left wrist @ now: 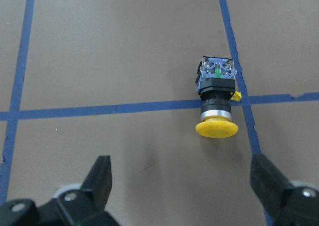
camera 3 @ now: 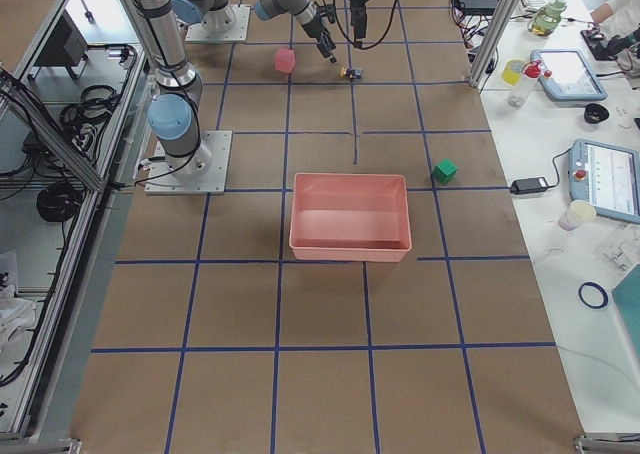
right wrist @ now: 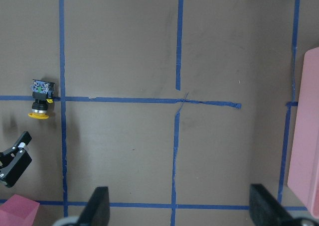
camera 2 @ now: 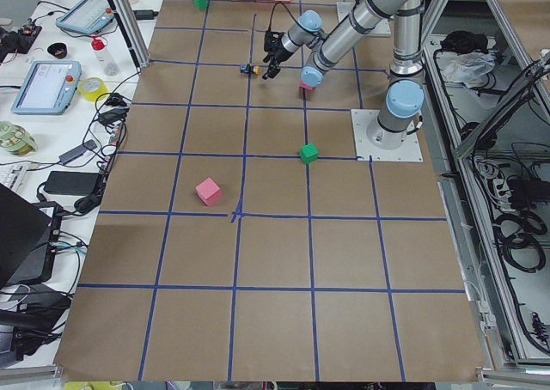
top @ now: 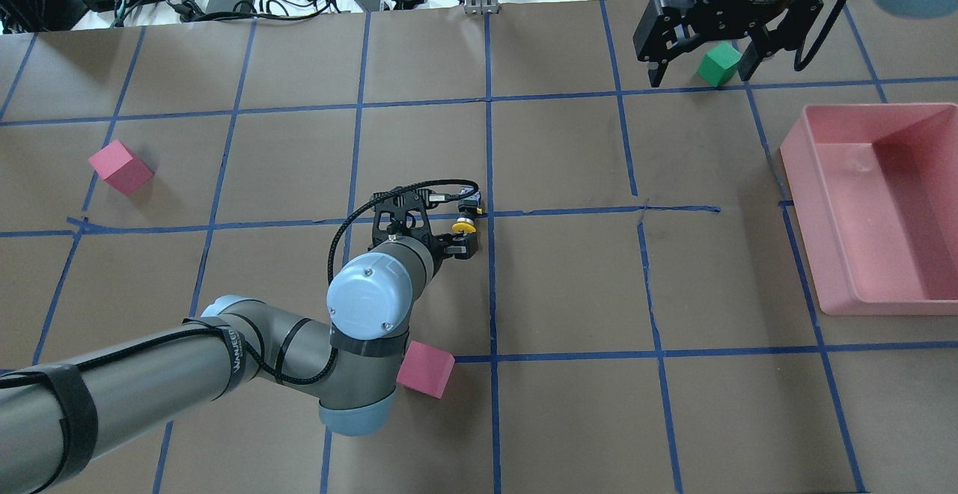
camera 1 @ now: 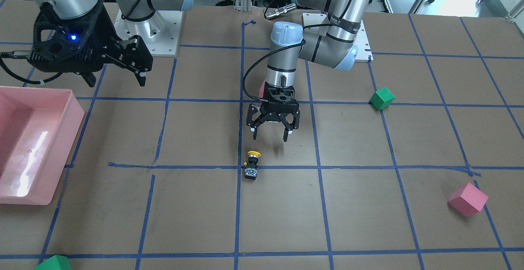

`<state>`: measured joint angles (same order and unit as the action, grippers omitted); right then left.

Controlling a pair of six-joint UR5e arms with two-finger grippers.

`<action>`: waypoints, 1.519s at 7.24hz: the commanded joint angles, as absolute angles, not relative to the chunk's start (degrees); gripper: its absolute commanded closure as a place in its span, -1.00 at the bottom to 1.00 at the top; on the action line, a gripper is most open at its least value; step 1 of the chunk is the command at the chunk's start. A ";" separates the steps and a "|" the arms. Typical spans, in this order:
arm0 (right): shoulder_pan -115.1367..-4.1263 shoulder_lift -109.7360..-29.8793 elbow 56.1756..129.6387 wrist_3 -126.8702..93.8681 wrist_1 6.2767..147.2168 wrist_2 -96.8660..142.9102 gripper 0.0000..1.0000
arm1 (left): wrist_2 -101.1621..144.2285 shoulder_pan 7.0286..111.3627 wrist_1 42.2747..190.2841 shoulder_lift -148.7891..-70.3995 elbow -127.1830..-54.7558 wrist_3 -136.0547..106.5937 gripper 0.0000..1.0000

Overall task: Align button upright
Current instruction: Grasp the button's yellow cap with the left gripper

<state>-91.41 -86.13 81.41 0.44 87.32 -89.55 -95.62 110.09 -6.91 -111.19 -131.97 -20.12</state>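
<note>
The button (camera 1: 251, 165) lies on its side on a blue tape line, its yellow cap towards the robot and its silvery base away. In the left wrist view the button (left wrist: 217, 101) is ahead and slightly to the right. My left gripper (camera 1: 270, 136) is open and empty, points down, and hovers just short of the button without touching it; its fingers (left wrist: 102, 171) stand wide apart. The overhead view shows the button (top: 465, 226) beside the left gripper's fingers. My right gripper (camera 1: 115, 81) is open and empty, held high near the table's far side (top: 700, 78). The right wrist view shows the button (right wrist: 40, 99) far below.
A pink bin (top: 823, 202) stands on the robot's right. A pink cube (top: 425, 368) lies just behind the left gripper and another pink cube (top: 120, 167) lies at the left. A green cube (top: 718, 63) lies at the far right of the table, and another green cube (camera 1: 382, 98) is near the left base.
</note>
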 commanded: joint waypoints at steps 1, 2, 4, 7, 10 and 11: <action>-91.41 -86.13 81.47 0.44 87.27 -89.56 -1.00 | -95.88 111.52 -7.21 -114.25 -129.39 -20.39 -0.89; -91.41 -86.13 81.47 0.44 87.19 -89.65 -1.00 | -96.06 112.14 -7.73 -115.13 -128.85 -20.39 -0.89; -91.41 -86.13 81.47 0.44 87.19 -89.65 -1.00 | -96.94 112.50 -15.86 -119.24 -128.76 -18.91 -0.89; -91.41 -86.13 81.56 0.44 87.19 -89.56 -1.00 | -97.38 112.76 -20.04 -122.95 -126.31 -14.77 -0.87; -91.41 -86.13 81.74 0.44 87.27 -89.56 -1.00 | -97.74 112.85 -20.04 -123.57 -126.47 -12.66 -0.43; -91.41 -86.13 81.83 0.44 87.28 -89.65 -1.00 | -97.65 112.85 -20.04 -123.57 -126.47 -12.66 -0.09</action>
<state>-91.41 -86.14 81.72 0.44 87.21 -89.61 -97.73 112.83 -20.03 -123.49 -126.45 -12.79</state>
